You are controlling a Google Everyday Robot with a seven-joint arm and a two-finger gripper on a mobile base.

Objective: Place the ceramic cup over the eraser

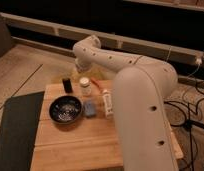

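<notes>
The ceramic cup [85, 86], small and off-white, stands upright near the back of the wooden table [80, 145]. The eraser [68, 85], a small black upright block, stands just left of it with a narrow gap between them. My white arm reaches in from the right and bends down behind the cup. The gripper [80, 71] hangs just above and behind the cup's rim and looks open, with nothing in it. The cup rests on the table.
A wide black bowl [65, 109] sits in front of the eraser. A flat blue-grey pad [89, 107] lies right of the bowl, and a long white stick [108, 102] right of that. A dark mat [15, 130] lies left of the table. Cables [192, 112] run at the right.
</notes>
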